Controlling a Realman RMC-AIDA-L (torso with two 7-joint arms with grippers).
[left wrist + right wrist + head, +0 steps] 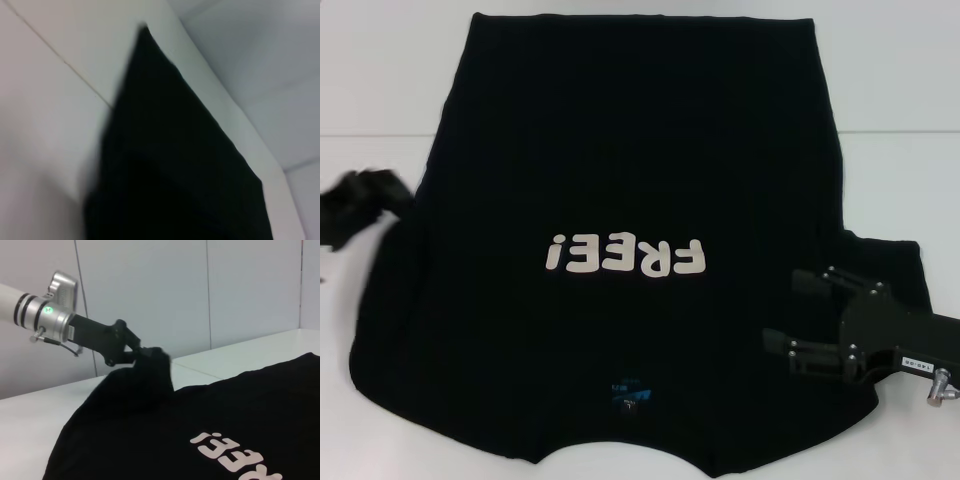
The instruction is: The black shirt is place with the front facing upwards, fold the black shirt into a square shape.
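Note:
The black shirt (620,150) lies front up on the white table, its off-white "FREE!" print (625,255) reading upside down and the blue neck label (628,392) near the front edge. At the far left my left gripper (365,200) is shut on the shirt's left sleeve. In the right wrist view, that left gripper (135,352) holds the bunched sleeve lifted off the table. My right gripper (792,312) hovers open over the shirt beside its right sleeve (890,270). Only black cloth (175,165), table and the pale panelled wall show in the left wrist view.
The white table (900,90) extends beyond the shirt on the left, right and far sides, with a seam line (890,132) running across it. A pale panelled wall (200,290) stands behind the table.

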